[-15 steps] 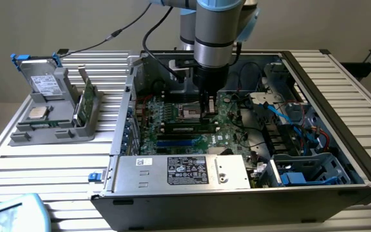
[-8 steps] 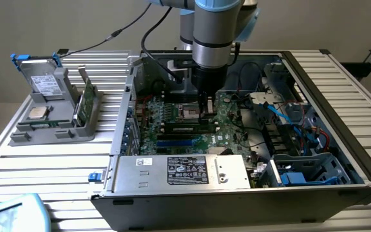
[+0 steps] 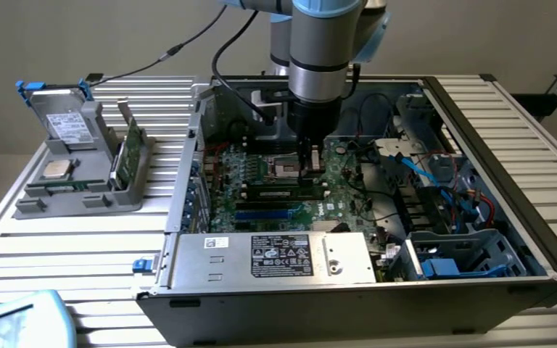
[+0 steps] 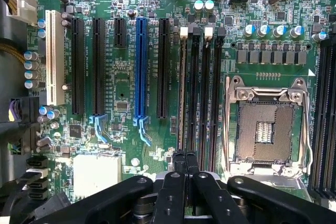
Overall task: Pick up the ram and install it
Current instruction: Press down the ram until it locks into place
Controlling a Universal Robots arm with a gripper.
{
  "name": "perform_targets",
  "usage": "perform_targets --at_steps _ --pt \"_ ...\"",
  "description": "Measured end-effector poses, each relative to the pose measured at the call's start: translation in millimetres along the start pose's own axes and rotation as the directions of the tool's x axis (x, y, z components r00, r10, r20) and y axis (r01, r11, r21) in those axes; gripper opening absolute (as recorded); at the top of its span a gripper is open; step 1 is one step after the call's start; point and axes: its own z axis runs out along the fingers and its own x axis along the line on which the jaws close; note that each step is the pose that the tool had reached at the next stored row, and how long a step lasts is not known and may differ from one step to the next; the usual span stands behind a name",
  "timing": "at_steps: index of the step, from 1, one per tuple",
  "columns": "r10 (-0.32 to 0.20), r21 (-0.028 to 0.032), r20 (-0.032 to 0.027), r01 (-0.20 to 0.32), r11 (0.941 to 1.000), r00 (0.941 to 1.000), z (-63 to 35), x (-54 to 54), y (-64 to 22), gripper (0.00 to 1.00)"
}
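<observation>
The ram [image 4: 182, 93] shows edge-on as a thin greenish strip standing in the outermost of the black memory slots, beside the long black expansion slot. In the exterior view the ram [image 3: 278, 193] lies along the slots in the middle of the motherboard [image 3: 259, 181]. My gripper [image 4: 186, 163] hangs straight down into the open computer case, fingers shut together with nothing between them, right over one end of that slot row. In the exterior view the gripper [image 3: 306, 172] tips sit just beside the processor socket [image 3: 289, 168]. Whether the tips touch the ram's top edge I cannot tell.
The open processor socket [image 4: 262, 129] lies next to the memory slots. A silver power supply [image 3: 289, 257] fills the case's near side, and blue and red cables [image 3: 443, 181] crowd the exterior view's right. Outside the case, a grey holder [image 3: 75, 181] carries a square chip [image 3: 56, 169] and a green card [image 3: 128, 152].
</observation>
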Motion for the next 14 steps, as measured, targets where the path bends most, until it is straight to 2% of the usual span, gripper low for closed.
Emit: perform_targets --at_steps 14 --pt "-0.001 0.0026 -0.0008 0.001 1.0000 1.0000 4.1 -0.2 -0.1 0.11"
